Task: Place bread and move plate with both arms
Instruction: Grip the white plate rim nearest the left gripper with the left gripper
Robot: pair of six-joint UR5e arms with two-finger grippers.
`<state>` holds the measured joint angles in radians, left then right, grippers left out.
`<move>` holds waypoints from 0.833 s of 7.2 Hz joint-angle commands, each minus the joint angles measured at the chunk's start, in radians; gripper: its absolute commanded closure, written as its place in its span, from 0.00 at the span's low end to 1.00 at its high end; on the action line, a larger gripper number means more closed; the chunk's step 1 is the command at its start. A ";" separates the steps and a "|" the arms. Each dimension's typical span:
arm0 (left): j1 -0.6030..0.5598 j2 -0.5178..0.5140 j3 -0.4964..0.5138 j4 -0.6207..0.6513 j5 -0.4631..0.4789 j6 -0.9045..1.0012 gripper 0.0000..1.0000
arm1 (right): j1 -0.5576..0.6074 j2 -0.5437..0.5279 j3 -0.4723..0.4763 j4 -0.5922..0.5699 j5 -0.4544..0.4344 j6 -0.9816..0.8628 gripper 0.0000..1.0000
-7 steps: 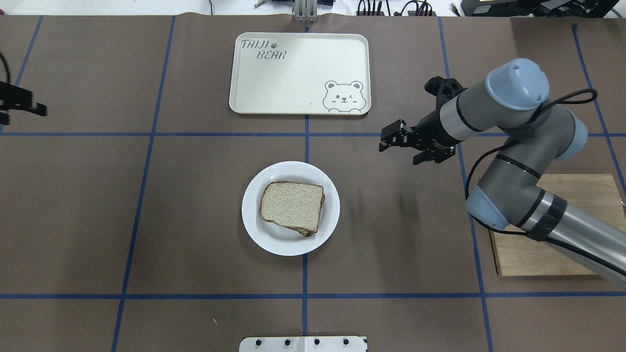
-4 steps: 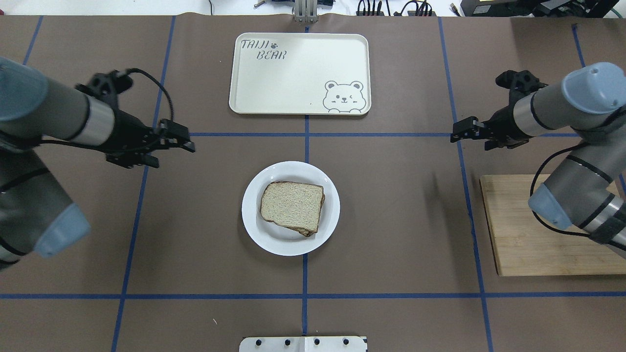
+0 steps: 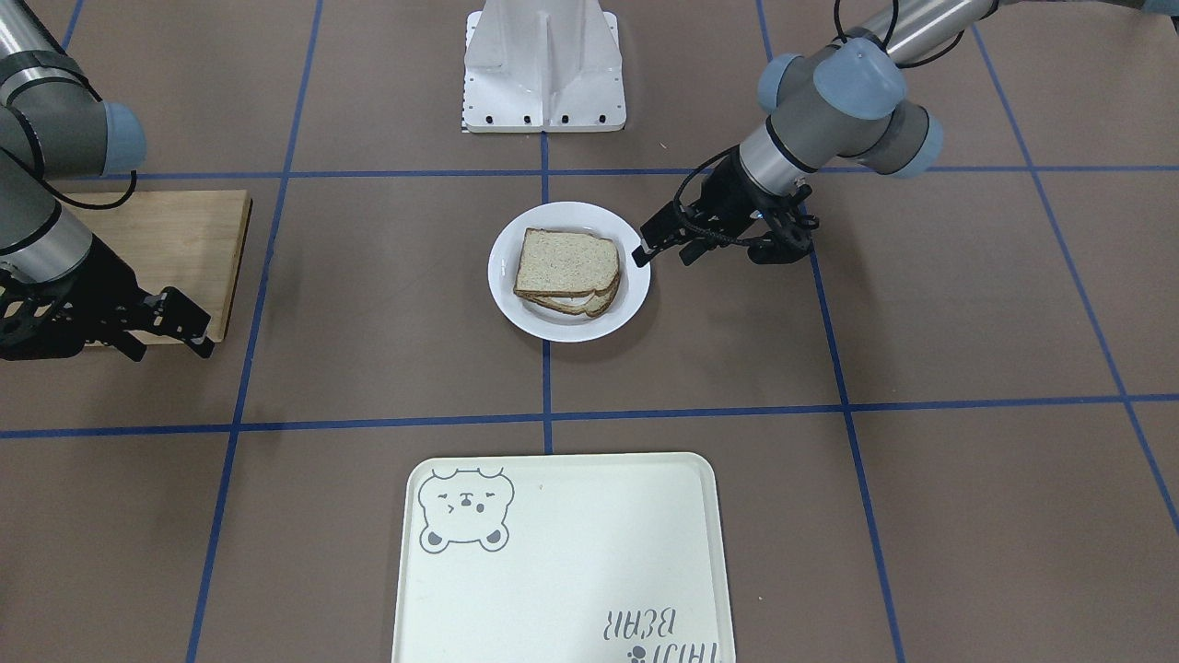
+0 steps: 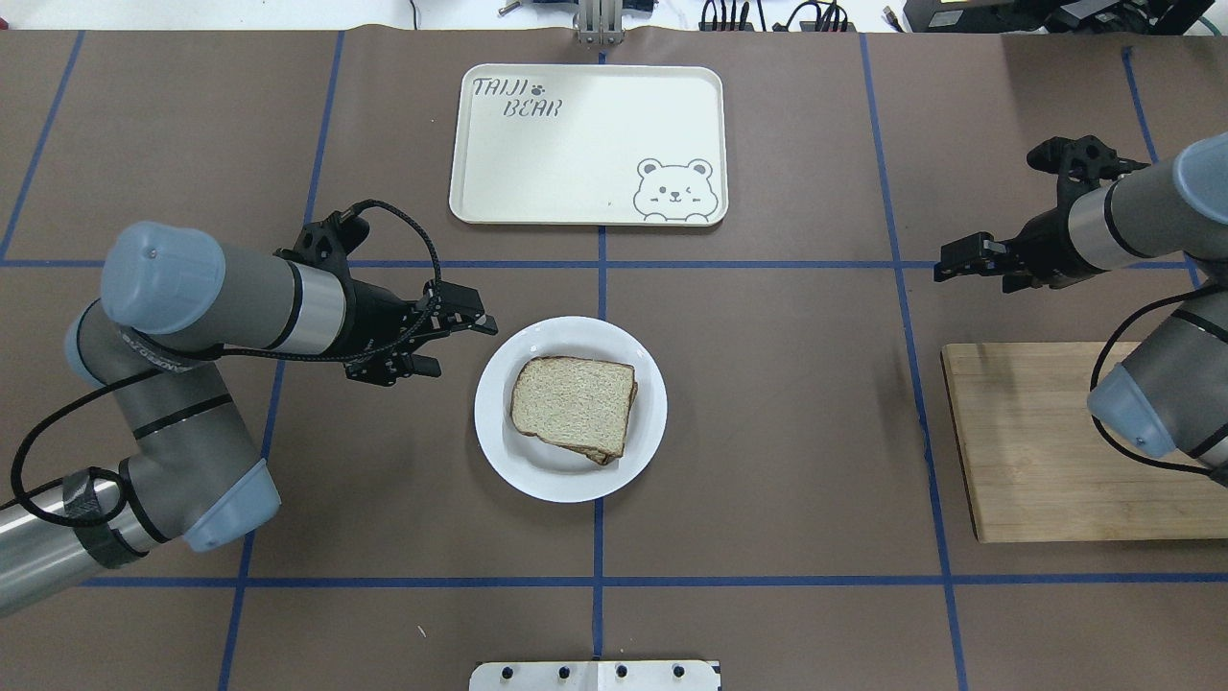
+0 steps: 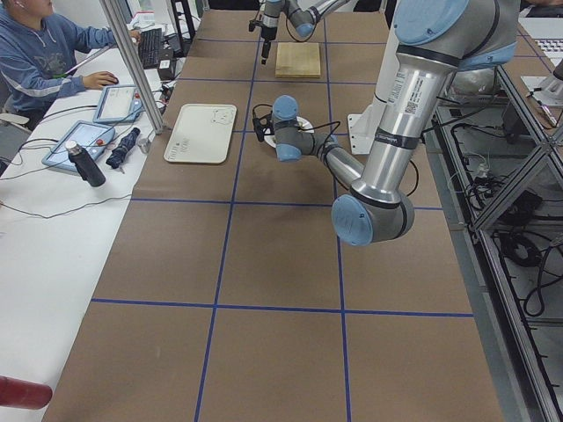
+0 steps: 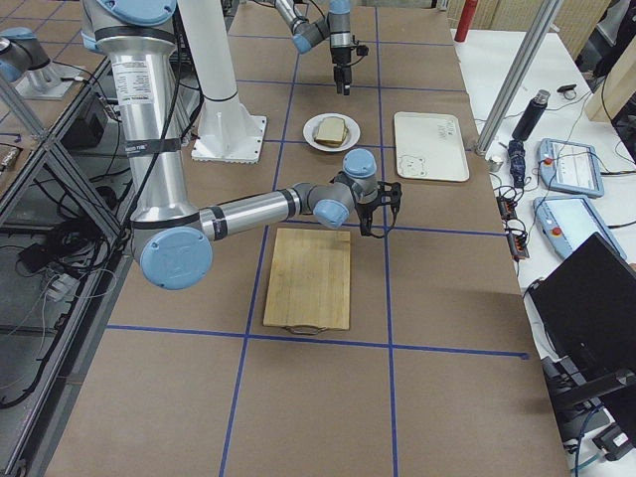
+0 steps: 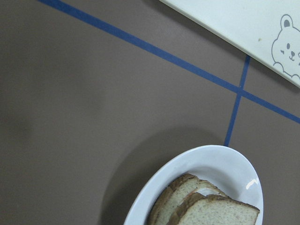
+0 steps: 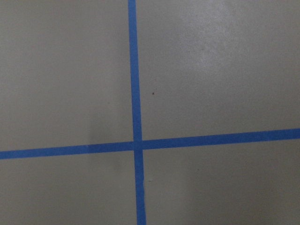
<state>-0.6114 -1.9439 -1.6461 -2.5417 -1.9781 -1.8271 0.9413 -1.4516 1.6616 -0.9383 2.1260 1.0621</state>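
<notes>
Swung inward, the left pincer [image 4: 460, 345] hovers — jaws apart — just beside the plate [image 4: 504, 451] bearing the bread [image 4: 573, 403].

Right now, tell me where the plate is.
Overhead view: the plate sits mid-table on the blue tape line, bread on it, the tray beyond it and the left gripper just off its left edge.

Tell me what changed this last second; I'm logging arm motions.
The left gripper swung in from the left to beside the round white plate; the right gripper drew away from it, rightward. Nothing was grasped. Plate, light-brown bread slice, cream rectangular tray and wooden board stayed put.
</notes>
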 commanded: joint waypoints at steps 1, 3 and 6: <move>0.066 0.008 0.058 -0.183 0.242 -0.083 0.03 | 0.002 -0.003 0.009 0.001 0.000 -0.001 0.00; 0.137 0.066 0.048 -0.189 0.404 -0.097 0.04 | 0.001 -0.006 0.009 -0.002 -0.003 -0.001 0.00; 0.188 0.077 0.041 -0.186 0.412 -0.043 0.08 | 0.001 -0.009 0.010 -0.002 -0.001 -0.001 0.00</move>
<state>-0.4543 -1.8622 -1.6078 -2.7265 -1.5720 -1.8750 0.9409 -1.4577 1.6715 -0.9403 2.1241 1.0615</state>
